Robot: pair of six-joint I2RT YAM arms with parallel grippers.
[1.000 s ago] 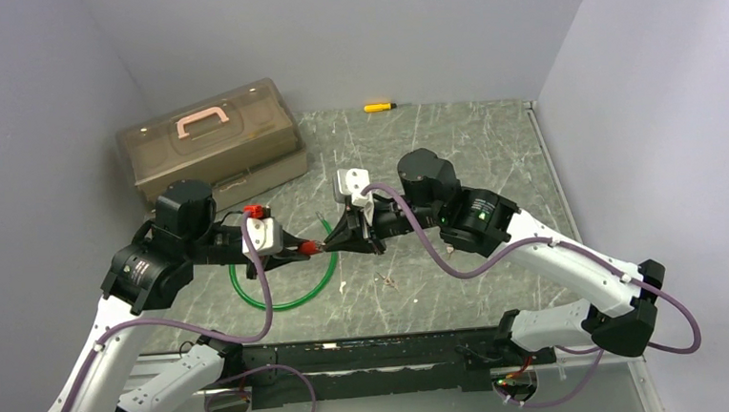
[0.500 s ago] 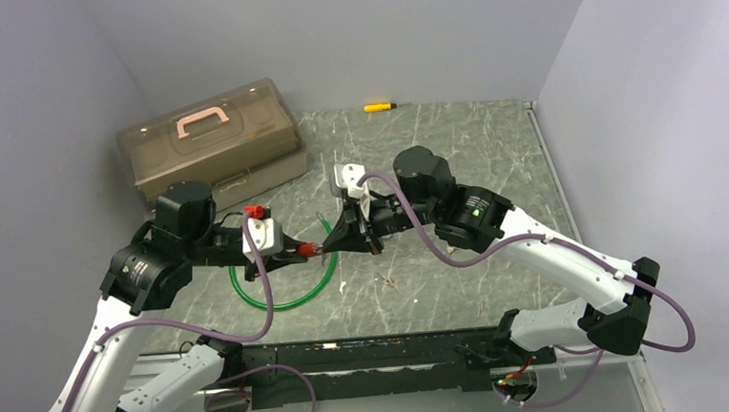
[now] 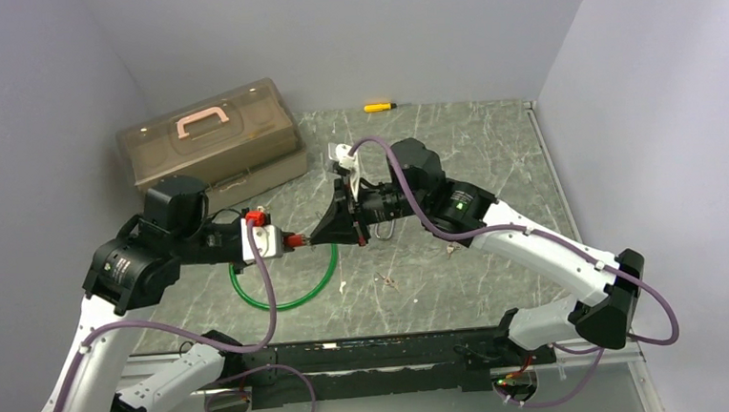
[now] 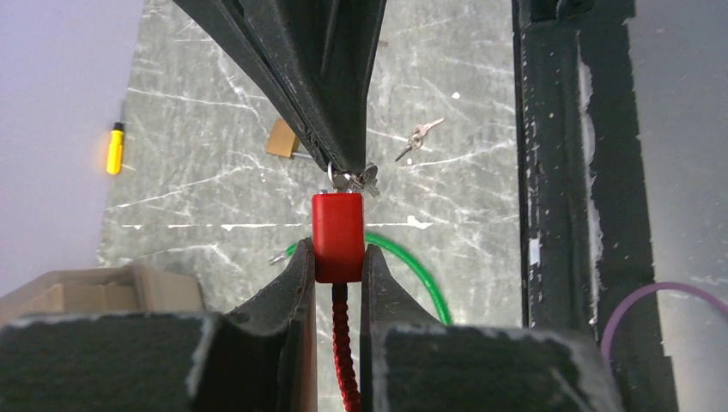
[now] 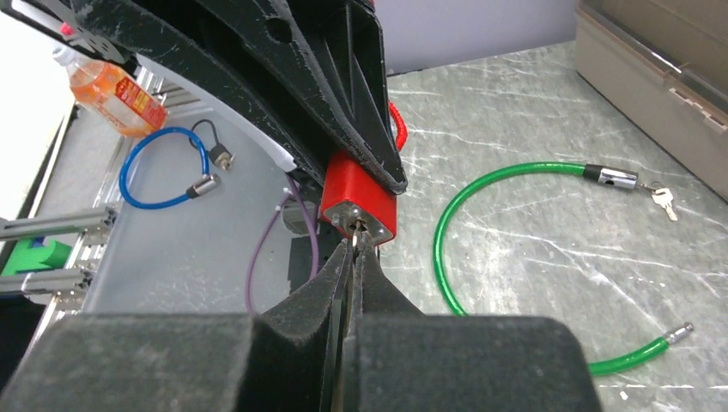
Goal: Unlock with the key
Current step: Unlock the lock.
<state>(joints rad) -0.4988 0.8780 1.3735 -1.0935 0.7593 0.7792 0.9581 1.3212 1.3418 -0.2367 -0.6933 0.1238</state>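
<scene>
The left hand (image 3: 291,240) is pinching a red box-shaped padlock (image 4: 337,225) by its two side faces, its fingers (image 4: 295,275) closed flat against the body and holding it in the air above the grey marbled counter (image 3: 471,142). A red ribbed cable (image 4: 342,343) runs back from the padlock between those fingers. The right hand (image 3: 317,238) faces it tip to tip, its fingers pressed together on a small silver key (image 4: 354,178). In the right wrist view the key sits at the keyhole in the padlock's end face; how deep it goes cannot be told.

Both arms meet over the middle of the counter, just above the far edge of a green plastic-coated cable loop (image 3: 285,292) lying flat there. One end of that cable carries a metal lock barrel (image 5: 611,178) with its own key (image 5: 663,199) beside it.

Elsewhere on the counter lie a small brass padlock (image 4: 279,137), a pair of loose keys (image 4: 419,136) and a yellow-handled screwdriver (image 3: 378,106) near the back wall. A tan translucent plastic toolbox with a pink handle (image 3: 208,139) stands at the far left corner.
</scene>
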